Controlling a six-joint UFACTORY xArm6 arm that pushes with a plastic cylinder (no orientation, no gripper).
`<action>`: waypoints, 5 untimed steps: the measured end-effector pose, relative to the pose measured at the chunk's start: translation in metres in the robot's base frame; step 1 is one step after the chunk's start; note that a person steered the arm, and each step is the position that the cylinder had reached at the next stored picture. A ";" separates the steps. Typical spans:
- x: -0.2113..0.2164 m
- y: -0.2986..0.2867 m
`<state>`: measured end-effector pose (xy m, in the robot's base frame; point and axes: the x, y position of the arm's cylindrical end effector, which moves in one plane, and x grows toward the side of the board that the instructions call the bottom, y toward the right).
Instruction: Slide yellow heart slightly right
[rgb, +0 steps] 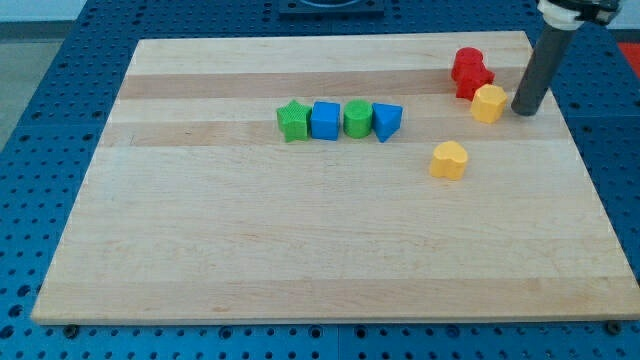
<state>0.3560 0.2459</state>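
The yellow heart lies on the wooden board, right of the middle. My tip stands near the board's upper right, up and to the right of the heart and well apart from it. It is just right of a yellow hexagon block, with a narrow gap between them.
Two red blocks sit close together above the yellow hexagon. A row stands left of the heart, toward the view's top: green star, blue cube, green cylinder, blue triangular block. The board's right edge is near my tip.
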 end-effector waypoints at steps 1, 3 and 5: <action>0.000 -0.007; 0.000 -0.023; 0.002 0.000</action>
<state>0.3580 0.2455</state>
